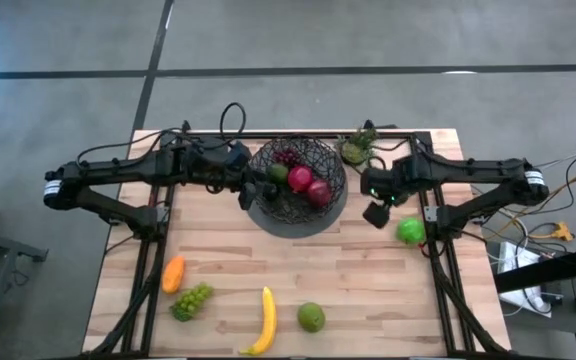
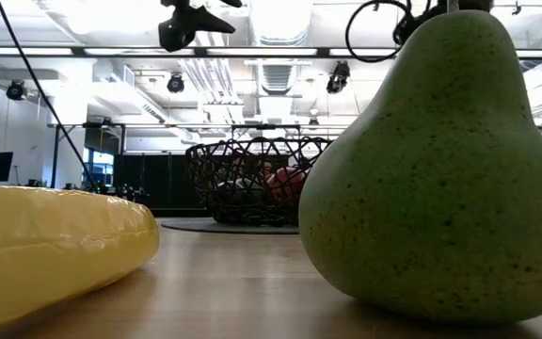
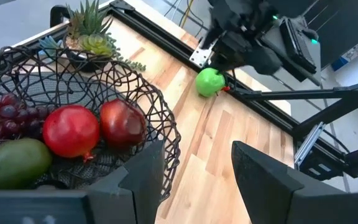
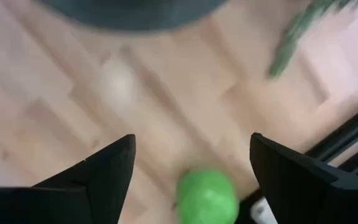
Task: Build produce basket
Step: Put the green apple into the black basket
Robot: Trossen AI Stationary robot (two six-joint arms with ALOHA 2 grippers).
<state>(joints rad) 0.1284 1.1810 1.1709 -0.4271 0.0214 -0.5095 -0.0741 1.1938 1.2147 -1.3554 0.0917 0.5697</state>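
The step in hand looks to be the pick of the green apple (image 1: 411,232), which lies on the wooden table (image 1: 368,280) right of centre in the high view, beside the right arm's frame and well apart from the basket (image 1: 298,182). The right gripper (image 1: 376,205) hangs between the basket and that apple, and its own wrist camera shows its two dark fingers (image 4: 98,174) spread wide with the apple low in the gap, near the middle. To do this well, the gripper would likely need to centre over the apple before descending, since a round toy fruit may roll away if one finger touches first; a straight drop and an even squeeze across its widest part seem safest. The right arm reaches in from the right edge of the high view, its wrist bent down toward the table. The left gripper (image 1: 251,190) waits at the basket's left rim, spread and holding nothing, the left arm stretched in from the left edge. The basket sits at upper centre on a grey mat (image 1: 303,222) and already holds red fruits (image 3: 95,129), purple grapes (image 3: 2,115) and a green avocado (image 3: 11,162). The banana (image 1: 264,320), pear (image 1: 311,317), green grapes (image 1: 193,299) and orange piece (image 1: 173,273) lie along the lower part of the high view.
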